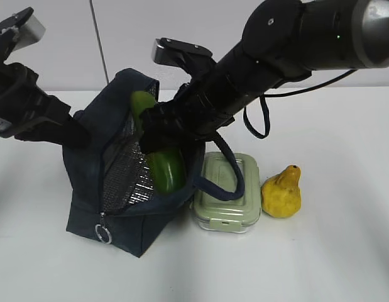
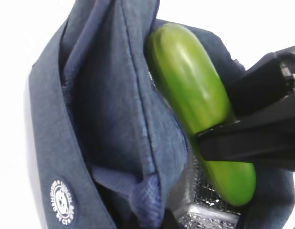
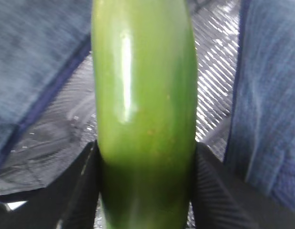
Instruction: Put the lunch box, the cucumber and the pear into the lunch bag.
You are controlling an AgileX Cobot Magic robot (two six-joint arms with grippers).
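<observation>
Smooth cucumber (image 3: 145, 119) in the right claw (image 3: 145, 191) — over foil-lined lunch bag (image 1: 87, 182).

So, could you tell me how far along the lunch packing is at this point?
Nothing looks fully packed yet. In hand: the right hand grips the smooth green cucumber partway inside the open navy fabric lunch bag, over its silver lining, while the left hand holds the bag's edge. Left: the sage-lidded clear lunch box and lumpy yellow pear sit on the white table beside the bag.

Exterior slants down across table; both wrist views close on cucumber (image 3: 145, 114) inside lunch bag (image 2: 114, 109).
</observation>
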